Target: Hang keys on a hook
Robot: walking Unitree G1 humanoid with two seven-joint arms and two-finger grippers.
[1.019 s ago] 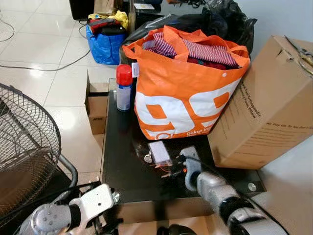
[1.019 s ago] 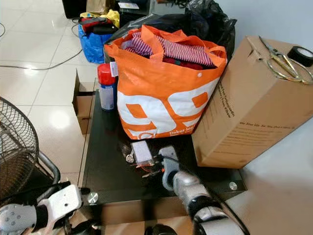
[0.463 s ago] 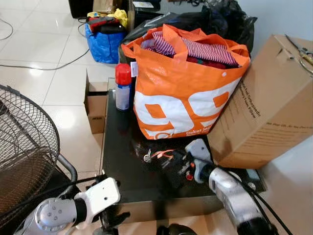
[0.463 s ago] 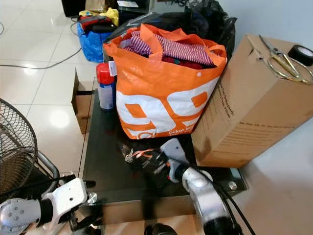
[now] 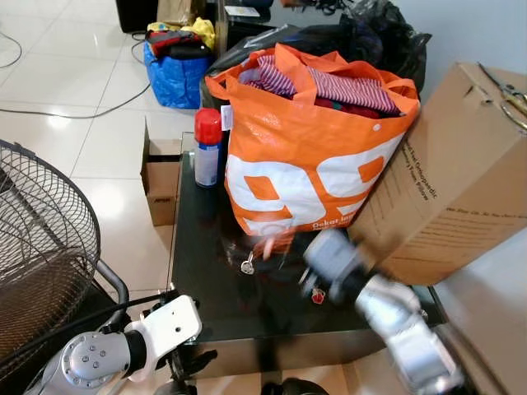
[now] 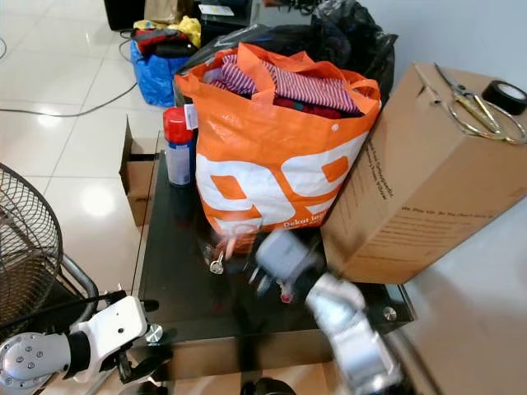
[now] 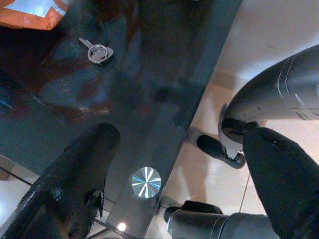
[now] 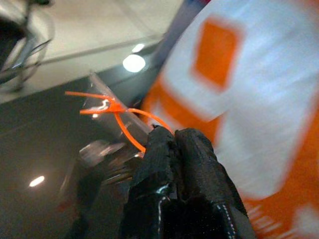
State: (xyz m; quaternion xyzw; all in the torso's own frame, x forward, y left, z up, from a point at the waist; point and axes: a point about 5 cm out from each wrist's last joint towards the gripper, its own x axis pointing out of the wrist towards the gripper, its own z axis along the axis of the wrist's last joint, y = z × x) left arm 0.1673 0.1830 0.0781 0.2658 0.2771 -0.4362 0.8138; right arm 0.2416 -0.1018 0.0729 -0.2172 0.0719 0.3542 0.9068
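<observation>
The keys hang on an orange cord (image 8: 124, 117) with a clear tag (image 8: 110, 110). My right gripper (image 8: 172, 137) is shut on that cord, well above the black glass table (image 5: 206, 280) in front of the orange bag (image 5: 313, 156). In the eye views the right arm (image 5: 387, 313) is blurred and the cord (image 5: 268, 243) is an orange smear. A silver key on a ring (image 5: 247, 263) shows at the glass surface, and the same key (image 7: 97, 51) appears in the left wrist view. My left gripper (image 7: 184, 164) is open, low at the table's near left corner.
A cardboard box (image 5: 453, 181) stands right of the bag, with scissors (image 6: 469, 103) and a tape roll (image 6: 504, 95) on top. A red-capped spray can (image 5: 207, 148) stands left of the bag. A wire fan (image 5: 41, 239), a small carton (image 5: 163, 177) and a blue bag (image 5: 177, 74) are on the floor.
My right gripper has closed on the orange cord and lifted the tag off the glass toward the bag. The arm is now blurred in motion. The left arm has barely moved.
</observation>
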